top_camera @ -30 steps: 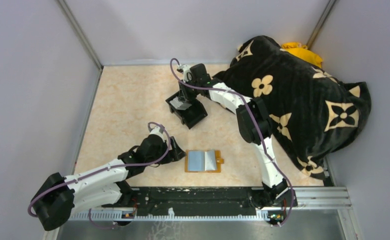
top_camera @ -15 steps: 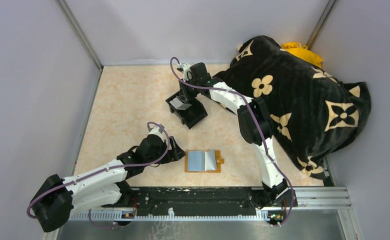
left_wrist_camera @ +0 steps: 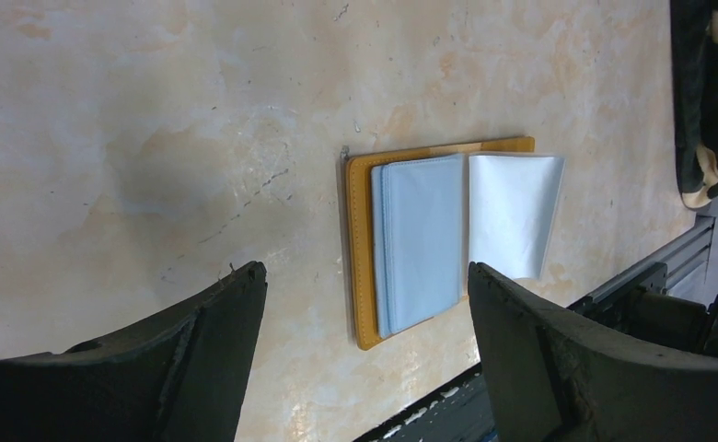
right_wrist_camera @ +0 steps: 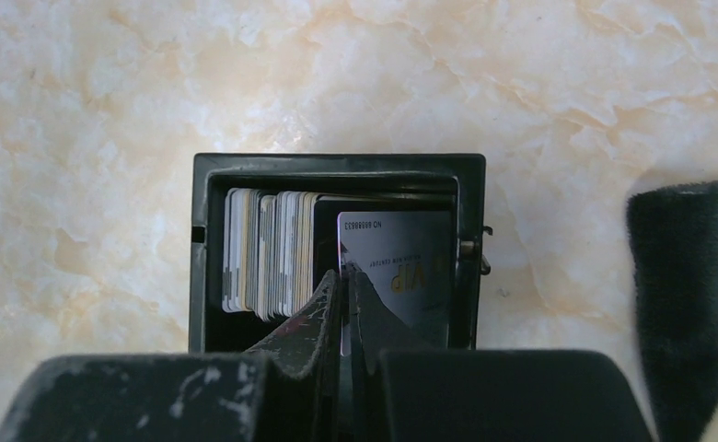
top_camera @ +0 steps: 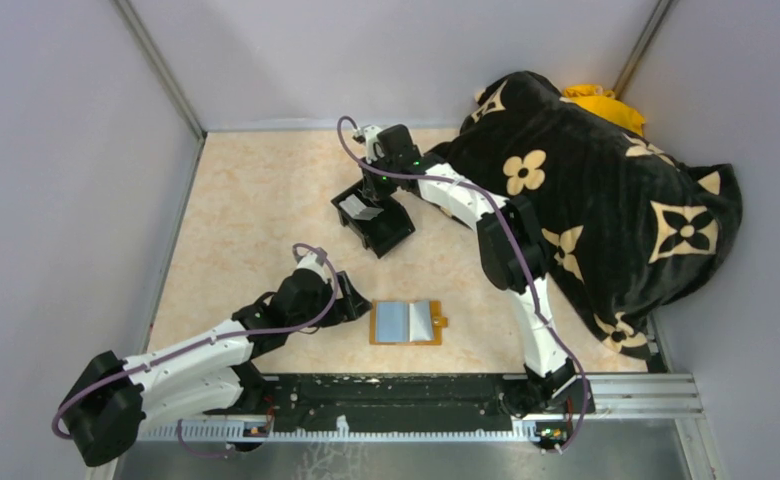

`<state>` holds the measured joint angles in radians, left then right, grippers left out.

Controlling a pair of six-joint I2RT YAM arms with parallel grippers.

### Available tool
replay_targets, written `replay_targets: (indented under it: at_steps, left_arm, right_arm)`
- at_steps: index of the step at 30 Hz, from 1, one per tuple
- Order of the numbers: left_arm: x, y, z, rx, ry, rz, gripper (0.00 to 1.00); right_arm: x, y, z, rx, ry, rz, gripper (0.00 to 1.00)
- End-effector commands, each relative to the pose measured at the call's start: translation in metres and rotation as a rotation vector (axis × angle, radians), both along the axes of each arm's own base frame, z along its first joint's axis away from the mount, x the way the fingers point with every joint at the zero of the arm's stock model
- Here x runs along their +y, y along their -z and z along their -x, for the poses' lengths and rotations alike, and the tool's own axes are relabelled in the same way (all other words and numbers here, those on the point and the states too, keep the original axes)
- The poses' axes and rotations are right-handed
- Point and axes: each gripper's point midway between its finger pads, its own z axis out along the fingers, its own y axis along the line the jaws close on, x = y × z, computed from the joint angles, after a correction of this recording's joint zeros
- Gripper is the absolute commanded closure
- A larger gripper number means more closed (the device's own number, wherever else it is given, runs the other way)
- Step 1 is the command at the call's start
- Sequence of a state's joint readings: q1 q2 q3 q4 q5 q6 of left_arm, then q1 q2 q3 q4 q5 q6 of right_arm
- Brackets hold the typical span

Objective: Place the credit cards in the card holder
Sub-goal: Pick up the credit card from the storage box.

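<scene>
Slightly shifted over the black box (right_wrist_camera: 337, 164), the right pincer (right_wrist_camera: 344, 295) is now almost closed at one card's edge; a grip I cannot confirm. Credit cards (right_wrist_camera: 268, 253) stand in the box. The card holder (left_wrist_camera: 360, 249) lies open on the worktop (left_wrist_camera: 153, 110), seemingly unfilled, just right of the wide left pincer (left_wrist_camera: 366, 276).

A pale marbled desk (top_camera: 256, 210) fills the middle of the overhead frame. A black square open-topped box (top_camera: 396, 236) stands on it, upper centre. A black blanket (top_camera: 606, 200) with cream flower motifs is heaped at the right, covering that side of the desk. Something yellow (top_camera: 606, 105) pokes out behind it, upper right.
</scene>
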<state>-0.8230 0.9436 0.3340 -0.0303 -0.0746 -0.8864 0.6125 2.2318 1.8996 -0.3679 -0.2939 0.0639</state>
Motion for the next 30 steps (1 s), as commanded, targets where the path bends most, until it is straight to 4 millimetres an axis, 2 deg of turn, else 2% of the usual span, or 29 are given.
replay_targets:
  at_steps: [1,9,14,19,25,30]
  left_arm:
    - [-0.006,-0.022,-0.01,-0.054,-0.017,0.034,0.14]
    - [-0.007,-0.039,-0.029,-0.124,-0.07,0.036,0.13]
    - [-0.006,-0.057,-0.05,-0.193,-0.138,0.026,0.12]
    - [-0.003,-0.079,-0.073,-0.29,-0.217,0.024,0.11]
    - [0.004,-0.108,-0.094,-0.406,-0.302,0.034,0.09]
    - [0.009,-0.142,-0.102,-0.539,-0.326,0.068,0.03]
  right_arm:
    - [0.002,-0.06,-0.001,-0.15,0.025,0.016,1.0]
    - [-0.015,-0.065,-0.009,-0.227,0.093,0.124,1.0]
    - [-0.024,-0.079,-0.01,-0.274,0.115,0.147,1.0]
    - [-0.029,-0.1,-0.002,-0.307,0.122,0.126,1.0]
    - [-0.036,-0.128,0.019,-0.325,0.112,0.083,1.0]
    - [-0.049,-0.144,0.057,-0.302,0.083,0.02,1.0]
